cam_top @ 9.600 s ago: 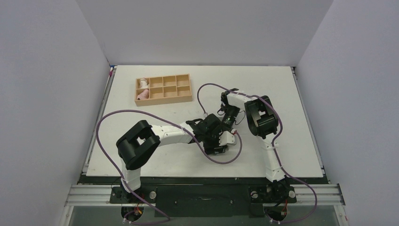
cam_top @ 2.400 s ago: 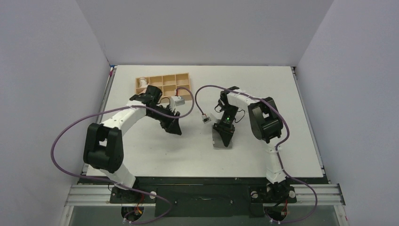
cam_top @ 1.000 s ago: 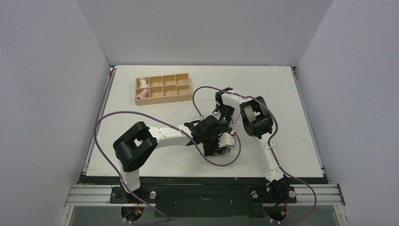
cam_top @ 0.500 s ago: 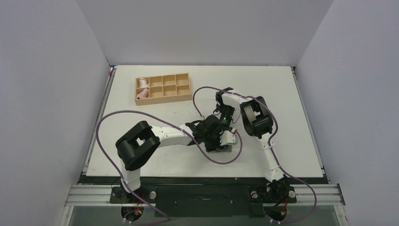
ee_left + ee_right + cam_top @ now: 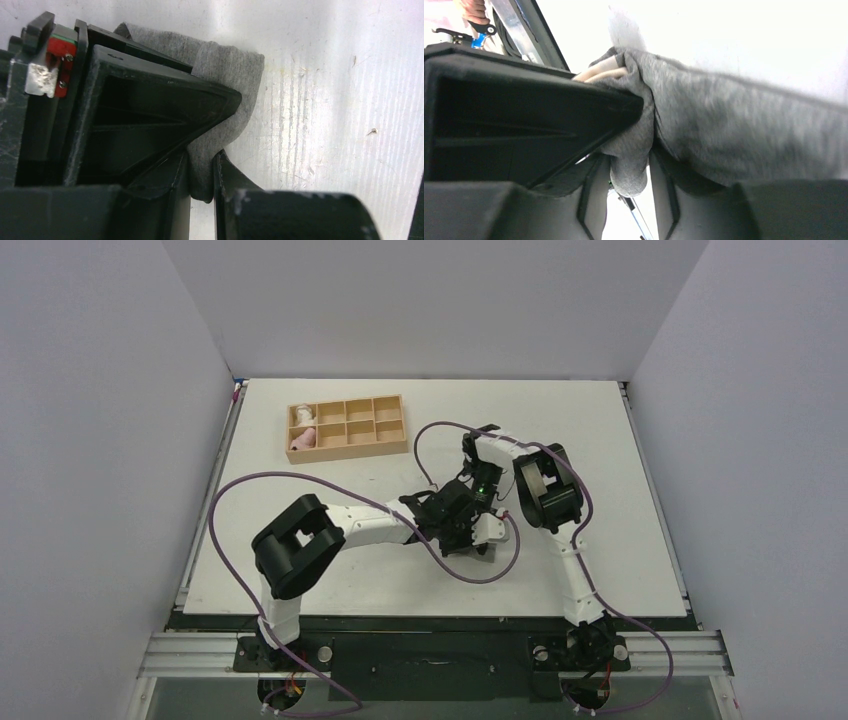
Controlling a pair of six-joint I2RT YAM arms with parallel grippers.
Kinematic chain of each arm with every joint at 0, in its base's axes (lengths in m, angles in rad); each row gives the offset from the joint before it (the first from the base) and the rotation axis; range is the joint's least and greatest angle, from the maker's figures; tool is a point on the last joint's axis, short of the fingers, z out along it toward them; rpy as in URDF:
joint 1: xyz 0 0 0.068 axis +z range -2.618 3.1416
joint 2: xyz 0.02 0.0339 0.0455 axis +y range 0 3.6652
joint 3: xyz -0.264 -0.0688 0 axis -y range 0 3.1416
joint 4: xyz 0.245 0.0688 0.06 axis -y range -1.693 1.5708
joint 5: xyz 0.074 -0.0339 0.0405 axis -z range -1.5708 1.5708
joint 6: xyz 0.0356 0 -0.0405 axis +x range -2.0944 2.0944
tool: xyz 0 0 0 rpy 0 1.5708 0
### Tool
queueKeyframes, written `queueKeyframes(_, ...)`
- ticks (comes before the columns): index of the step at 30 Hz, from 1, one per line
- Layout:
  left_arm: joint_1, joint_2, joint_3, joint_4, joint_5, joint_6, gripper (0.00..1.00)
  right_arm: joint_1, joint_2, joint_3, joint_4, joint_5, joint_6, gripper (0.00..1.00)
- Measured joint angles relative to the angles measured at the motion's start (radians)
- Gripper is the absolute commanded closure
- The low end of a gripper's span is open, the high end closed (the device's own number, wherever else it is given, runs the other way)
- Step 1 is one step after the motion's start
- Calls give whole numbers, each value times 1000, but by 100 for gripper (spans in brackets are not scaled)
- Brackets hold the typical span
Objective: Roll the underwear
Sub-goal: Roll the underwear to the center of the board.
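Note:
The underwear (image 5: 225,65) is a grey bundle on the white table, mostly hidden under both grippers in the top view, where only a grey bit (image 5: 482,551) shows. My left gripper (image 5: 201,165) is shut on a fold of it at the bundle's end. In the right wrist view the underwear (image 5: 744,120) bulges to the right, with its pale beige strip (image 5: 604,67) showing at the upper left. My right gripper (image 5: 631,170) stands slightly open, a grey fold hanging loosely between its fingers. From above, the left gripper (image 5: 462,530) and the right gripper (image 5: 478,502) meet over the bundle.
A wooden compartment tray (image 5: 390,425) sits at the back left, holding a pink cloth roll (image 5: 301,439) and a white cloth roll (image 5: 302,417) in its left cells. Purple cables (image 5: 470,580) loop over the table near the grippers.

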Motion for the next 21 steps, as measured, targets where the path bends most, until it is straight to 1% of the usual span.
queueKeyframes(2, 0, 5, 9, -8, 5, 2, 100, -15, -5, -3, -1, -11, 4, 57)
queueKeyframes(6, 0, 18, 27, -13, 12, 3, 100, -40, -27, -7, 0, -15, 3, 53)
queueKeyframes(15, 6, 46, 61, -16, 31, 3, 100, -76, -79, -26, 46, -4, -18, 52)
queueKeyframes(21, 14, 61, 81, -25, 50, 2, 100, -125, -101, -29, 75, -1, -23, 52)
